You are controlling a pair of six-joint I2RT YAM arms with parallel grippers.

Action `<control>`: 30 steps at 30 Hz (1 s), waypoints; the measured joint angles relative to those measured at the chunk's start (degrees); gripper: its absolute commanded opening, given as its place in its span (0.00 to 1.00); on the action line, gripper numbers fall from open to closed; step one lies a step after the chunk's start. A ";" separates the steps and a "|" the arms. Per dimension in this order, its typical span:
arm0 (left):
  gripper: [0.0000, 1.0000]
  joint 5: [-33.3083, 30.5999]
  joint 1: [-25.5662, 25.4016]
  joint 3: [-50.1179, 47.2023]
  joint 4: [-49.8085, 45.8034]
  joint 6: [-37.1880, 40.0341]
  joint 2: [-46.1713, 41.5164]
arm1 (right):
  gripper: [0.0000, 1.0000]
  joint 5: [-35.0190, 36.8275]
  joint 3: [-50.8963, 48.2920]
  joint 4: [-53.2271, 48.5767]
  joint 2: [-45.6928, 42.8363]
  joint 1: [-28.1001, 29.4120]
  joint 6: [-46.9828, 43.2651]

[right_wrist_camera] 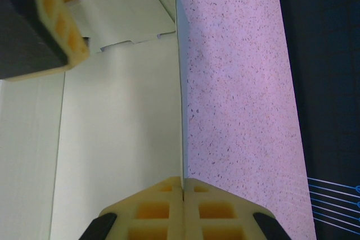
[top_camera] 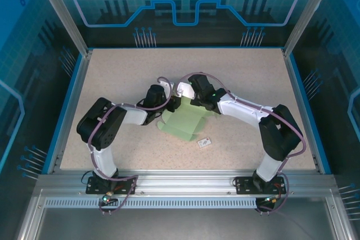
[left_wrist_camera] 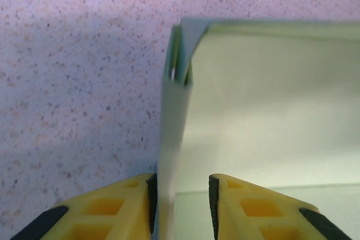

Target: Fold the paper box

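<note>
Currently paper box (top_camera: 183, 121) partly folded at centre of table (top_camera: 112, 82). Right gripper (right_wrist_camera: 183, 184) pinches its side edge; left gripper (left_wrist_camera: 183, 198) parted astride raised wall. Risk: unheld wall springs flat, undoing crease; right pinch slips.

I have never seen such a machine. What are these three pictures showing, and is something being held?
A robot's left arm and right arm stand at the near edge of a speckled table. One picture looks down from above; the other two come from wrist cameras. On the table lie a partly folded pale green paper box and a small white tag. The right hand pinches the box's edge. The left hand is open, with a raised wall between its fingers.
</note>
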 measured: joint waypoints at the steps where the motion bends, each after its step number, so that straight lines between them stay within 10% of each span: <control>1: 0.29 -0.28 0.00 0.79 -0.13 0.00 0.37 | 0.00 -0.04 -0.07 -0.02 0.00 0.00 0.00; 20: 0.17 -9.44 -1.79 3.10 -2.23 -0.15 1.62 | 0.00 -1.01 -0.11 -0.02 -0.07 0.00 1.70; 30: 0.33 -5.90 -1.77 1.05 -0.85 0.48 0.94 | 0.00 -1.01 -0.11 -0.07 -0.90 -0.55 2.16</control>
